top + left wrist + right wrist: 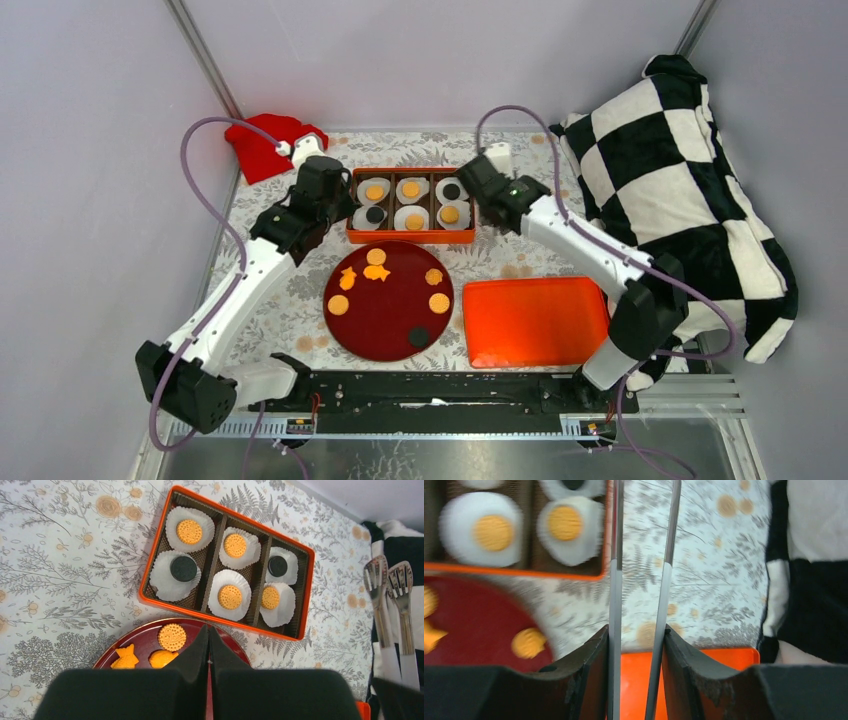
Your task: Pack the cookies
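Now, w/ right gripper (636, 640) pinching the tongs (615, 530) & left gripper (208, 635) fingers pressed together, carry the tongs away to the right of the box and let go of them.

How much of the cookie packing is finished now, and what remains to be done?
Done: six cookies sit in the paper cups of the orange box, one in each. In hand: the right gripper grips the tongs to the right of the box, their tips empty; the left gripper is shut on nothing. Left: seven more lie on the red plate, though no cup is free, and the orange lid is off.
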You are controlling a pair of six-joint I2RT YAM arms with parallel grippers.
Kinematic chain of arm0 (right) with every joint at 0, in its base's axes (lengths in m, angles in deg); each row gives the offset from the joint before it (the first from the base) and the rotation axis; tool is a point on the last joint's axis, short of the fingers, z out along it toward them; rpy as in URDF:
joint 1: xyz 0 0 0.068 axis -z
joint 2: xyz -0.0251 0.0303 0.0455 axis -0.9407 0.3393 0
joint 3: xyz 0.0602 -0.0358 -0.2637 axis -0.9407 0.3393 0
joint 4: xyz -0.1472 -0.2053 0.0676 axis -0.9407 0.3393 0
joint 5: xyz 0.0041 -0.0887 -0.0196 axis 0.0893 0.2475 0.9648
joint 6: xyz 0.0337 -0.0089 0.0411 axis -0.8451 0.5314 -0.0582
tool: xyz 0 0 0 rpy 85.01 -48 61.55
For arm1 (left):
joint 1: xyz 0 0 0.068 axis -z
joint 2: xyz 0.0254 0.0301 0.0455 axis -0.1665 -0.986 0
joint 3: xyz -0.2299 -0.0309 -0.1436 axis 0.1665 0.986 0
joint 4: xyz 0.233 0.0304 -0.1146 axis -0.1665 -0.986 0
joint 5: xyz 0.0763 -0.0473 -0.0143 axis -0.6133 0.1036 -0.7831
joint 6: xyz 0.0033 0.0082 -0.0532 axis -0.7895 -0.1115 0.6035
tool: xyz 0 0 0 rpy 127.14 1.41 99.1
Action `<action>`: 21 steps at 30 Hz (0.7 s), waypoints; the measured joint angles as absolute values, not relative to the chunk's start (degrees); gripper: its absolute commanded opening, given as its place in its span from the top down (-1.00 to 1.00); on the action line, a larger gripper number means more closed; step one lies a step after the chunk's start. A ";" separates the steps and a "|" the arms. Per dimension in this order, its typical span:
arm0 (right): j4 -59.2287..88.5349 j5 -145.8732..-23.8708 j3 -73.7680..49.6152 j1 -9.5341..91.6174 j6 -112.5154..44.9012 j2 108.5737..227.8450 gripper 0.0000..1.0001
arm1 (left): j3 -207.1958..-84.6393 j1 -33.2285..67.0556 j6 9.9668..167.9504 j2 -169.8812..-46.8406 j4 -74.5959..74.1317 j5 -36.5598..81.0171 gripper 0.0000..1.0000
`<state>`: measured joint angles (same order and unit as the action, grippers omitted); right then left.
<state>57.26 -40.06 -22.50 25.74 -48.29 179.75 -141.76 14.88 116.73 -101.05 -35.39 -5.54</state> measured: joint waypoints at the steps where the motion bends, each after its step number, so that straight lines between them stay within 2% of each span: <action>1: 56.62 -40.78 -21.11 28.59 -48.45 180.29 0.70 | -141.76 15.01 116.73 -101.71 -35.31 -5.37 1.00; 7: 52.56 -46.86 -19.20 43.75 -47.75 189.76 0.69 | -141.78 15.67 116.71 -104.44 -35.24 -4.36 1.00; 14: 48.52 -56.74 -29.98 50.86 -45.56 204.93 0.67 | -142.26 15.82 116.71 -105.66 -34.78 -3.59 1.00; 21: 48.27 -61.24 -27.53 57.68 -47.02 207.33 0.59 | -142.06 15.82 116.73 -105.75 -34.39 -3.49 1.00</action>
<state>48.27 -61.24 -27.53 57.68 -47.02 207.33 -142.06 15.82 116.73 -105.75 -34.39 -3.49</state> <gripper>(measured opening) 0.415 0.003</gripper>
